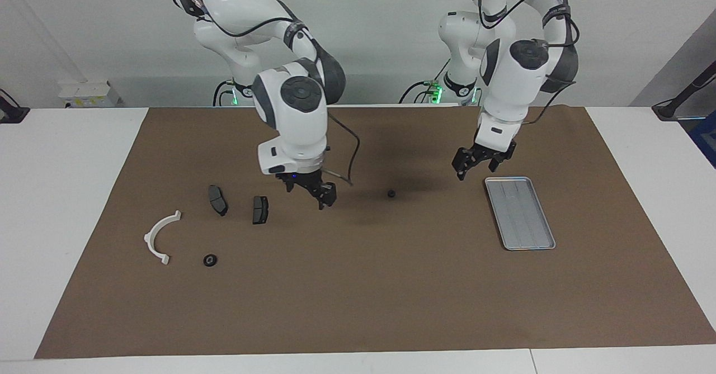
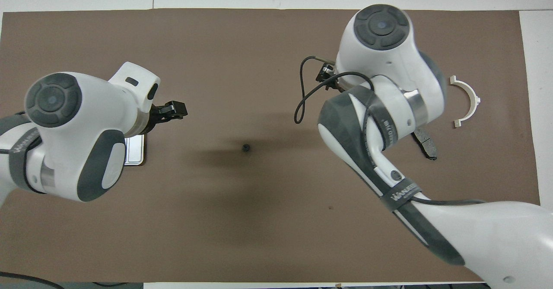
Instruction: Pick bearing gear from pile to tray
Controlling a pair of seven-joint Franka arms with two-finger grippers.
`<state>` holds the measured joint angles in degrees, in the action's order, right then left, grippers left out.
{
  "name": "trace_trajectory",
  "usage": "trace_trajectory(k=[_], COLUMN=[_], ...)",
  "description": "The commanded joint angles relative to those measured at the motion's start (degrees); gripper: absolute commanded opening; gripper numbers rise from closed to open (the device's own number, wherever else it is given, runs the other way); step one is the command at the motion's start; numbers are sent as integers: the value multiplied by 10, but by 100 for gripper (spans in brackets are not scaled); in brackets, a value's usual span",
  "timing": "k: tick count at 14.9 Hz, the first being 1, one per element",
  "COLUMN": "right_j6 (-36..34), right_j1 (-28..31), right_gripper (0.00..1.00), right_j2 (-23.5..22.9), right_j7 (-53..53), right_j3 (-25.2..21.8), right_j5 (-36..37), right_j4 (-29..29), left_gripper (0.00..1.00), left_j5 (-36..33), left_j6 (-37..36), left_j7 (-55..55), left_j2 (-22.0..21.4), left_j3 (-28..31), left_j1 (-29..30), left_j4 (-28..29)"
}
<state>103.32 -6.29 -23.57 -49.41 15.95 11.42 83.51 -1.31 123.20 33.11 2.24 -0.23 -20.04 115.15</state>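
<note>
A small black round bearing gear (image 1: 391, 193) (image 2: 246, 147) lies alone on the brown mat, mid-table between the two grippers. The pile sits toward the right arm's end: a white arc (image 1: 162, 237) (image 2: 466, 101), two dark pads (image 1: 217, 199) (image 1: 260, 209) and another black round piece (image 1: 210, 260). My right gripper (image 1: 313, 190) (image 2: 324, 72) hangs open and empty over the mat beside the pads. The silver tray (image 1: 520, 212) holds nothing. My left gripper (image 1: 476, 164) (image 2: 175, 109) is open over the mat between tray and gear.
The brown mat (image 1: 358, 296) covers most of the white table. In the overhead view the left arm hides all but a corner of the tray (image 2: 136, 150), and the right arm covers one pad and the pile's round piece.
</note>
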Motion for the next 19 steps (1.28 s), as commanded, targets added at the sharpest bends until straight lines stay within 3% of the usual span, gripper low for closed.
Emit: trace_trajectory(k=[1,6,14,19], right_j6=[6,99,217,258], right_j1=[62,176,216,216], right_gripper=[100,100,100,100], right_j2=[5,0,-69,-97], right_j7=[141,319,278,262], right_j3=[8,8,5,4], right_j5=[-8,-10,-2,1], right_j4=[16,71,91,89], left_gripper=[98,97,95,95], left_j5=[-13,-13,19,24], left_j6=[5,46,95,108], left_j7=[34,126,154,146], left_j2=[13,97,154,153], left_j3=[8,8,7,6], left_j1=[-46,-117,-170,-171], left_j4=[-1,-19,-17,-5])
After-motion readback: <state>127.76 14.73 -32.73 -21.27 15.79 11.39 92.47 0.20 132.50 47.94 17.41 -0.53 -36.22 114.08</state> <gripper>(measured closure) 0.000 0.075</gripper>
